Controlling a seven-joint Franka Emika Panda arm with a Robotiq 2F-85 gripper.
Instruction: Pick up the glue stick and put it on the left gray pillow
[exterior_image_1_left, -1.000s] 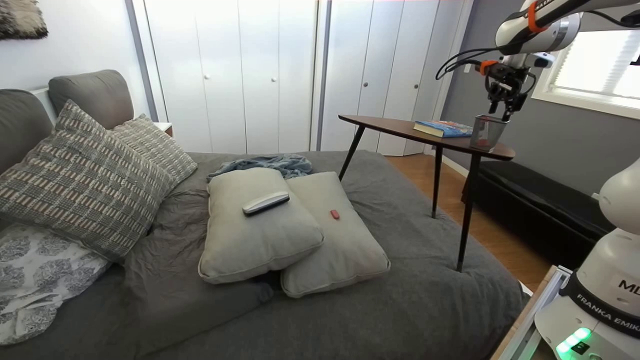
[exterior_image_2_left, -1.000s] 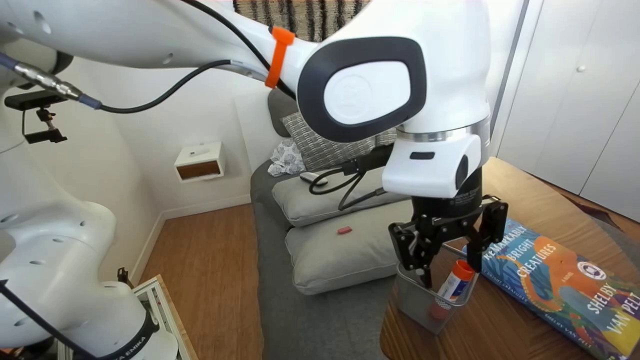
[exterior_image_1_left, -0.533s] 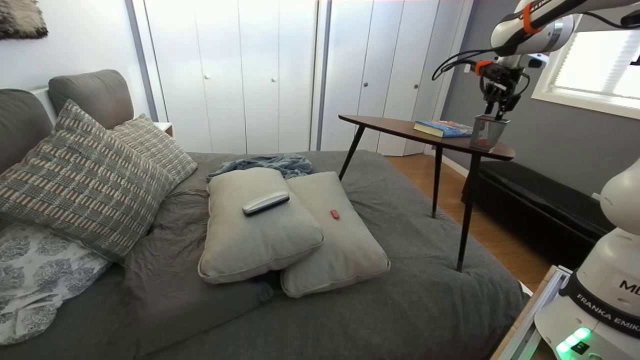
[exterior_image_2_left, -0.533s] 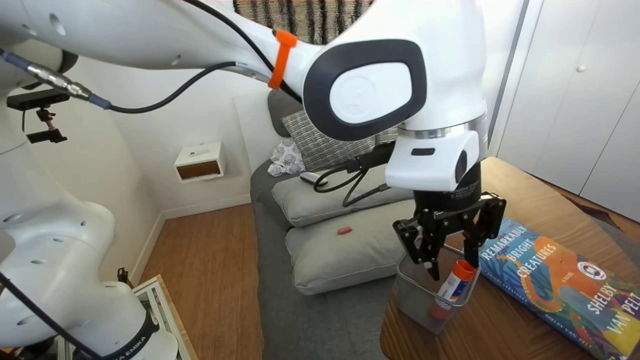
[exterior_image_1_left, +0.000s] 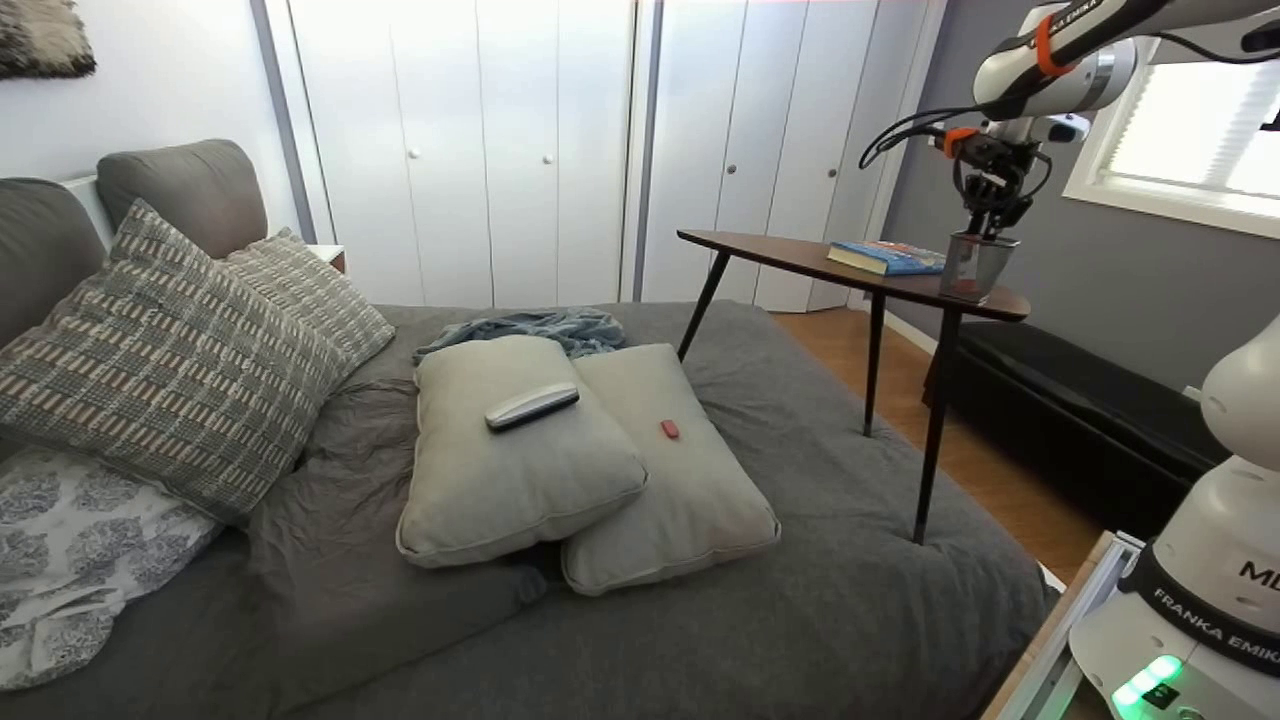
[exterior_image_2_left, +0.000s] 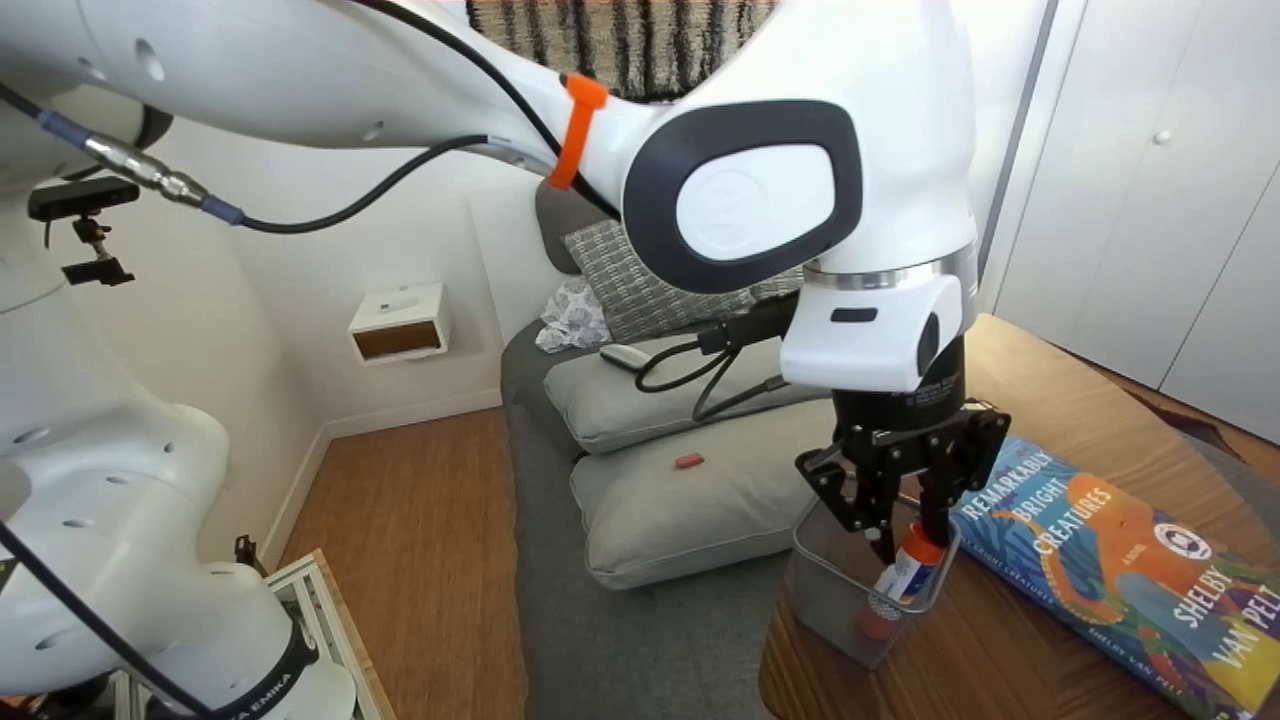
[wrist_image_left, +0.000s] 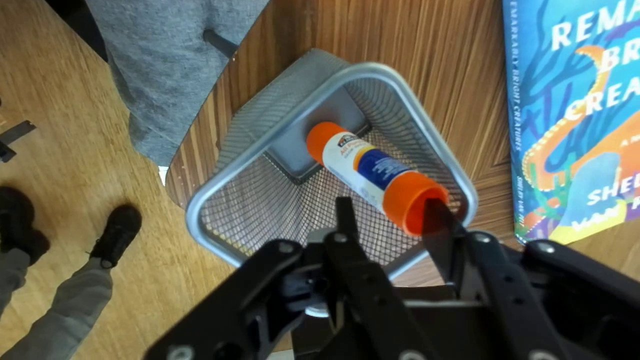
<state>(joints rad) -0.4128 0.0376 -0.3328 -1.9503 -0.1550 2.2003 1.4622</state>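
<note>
In an exterior view, what I take for the left gray pillow (exterior_image_1_left: 510, 490) lies leftmost, bearing a white-and-dark bar (exterior_image_1_left: 532, 406); its bare near half looks the best landing spot, the stick laid flat against rolling. Just right is the twin pillow (exterior_image_1_left: 680, 500), with a red piece (exterior_image_1_left: 670, 428) to avoid. Farther right, the table (exterior_image_1_left: 770, 248) carries a book (exterior_image_1_left: 888, 257), then a mesh cup (exterior_image_2_left: 835, 605). The glue stick (wrist_image_left: 371, 170) leans inside the cup, its open-looking orange end uppermost. In the wrist view the hand (wrist_image_left: 391, 202) has its fingers (wrist_image_left: 345, 215) apart: the left clear of the stick, the right at the orange rim, touching or not I cannot tell. Closing well likely wants a slight shift right and lower, both fingers flanking the barrel; then lift straight, lest the cup tip.
</note>
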